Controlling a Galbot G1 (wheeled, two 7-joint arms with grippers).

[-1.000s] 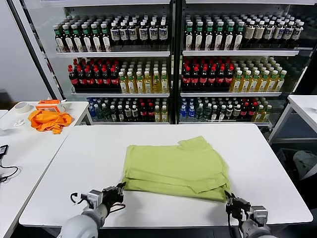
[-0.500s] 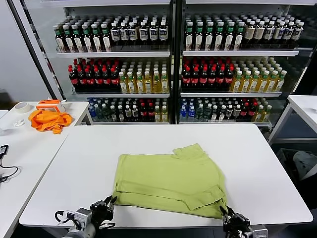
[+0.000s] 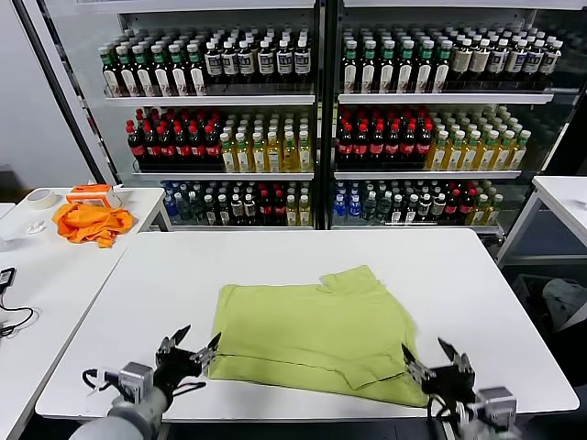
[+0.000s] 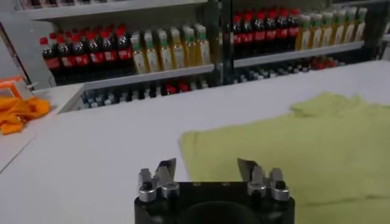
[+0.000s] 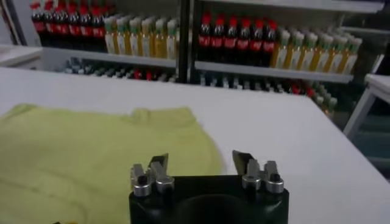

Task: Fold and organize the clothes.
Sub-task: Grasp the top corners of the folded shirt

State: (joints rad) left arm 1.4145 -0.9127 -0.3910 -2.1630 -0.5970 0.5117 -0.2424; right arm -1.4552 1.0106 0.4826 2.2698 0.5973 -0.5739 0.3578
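Both grippers have let go and spread their fingers since a second ago, when each was pinched on a near corner of the T-shirt [image 3: 316,341]; the shirt has also slid toward the lower left of the head view and lies flatter. Now the left gripper [image 3: 192,346] sits at the lower left of that view, just off the shirt's near left corner, fingers splayed wide and holding nothing. Its wrist view shows both fingertips [image 4: 166,168] apart, one over bare table and one over the lime-green T-shirt [image 4: 304,146] spreading off to one side. The right gripper [image 3: 431,359] is at the lower right, just beside the shirt's near right corner, also wide and empty; its wrist view shows the T-shirt [image 5: 91,152] under one finger and white table under the other.

Folded into a rough rectangle, the shirt lies in the lower middle of the head view on the white table [image 3: 293,257], with a sleeve or flap poking out at its far edge. An orange cloth [image 3: 90,223] sits on a side table at the left edge, and bottle shelves [image 3: 312,119] fill the top of the frame.
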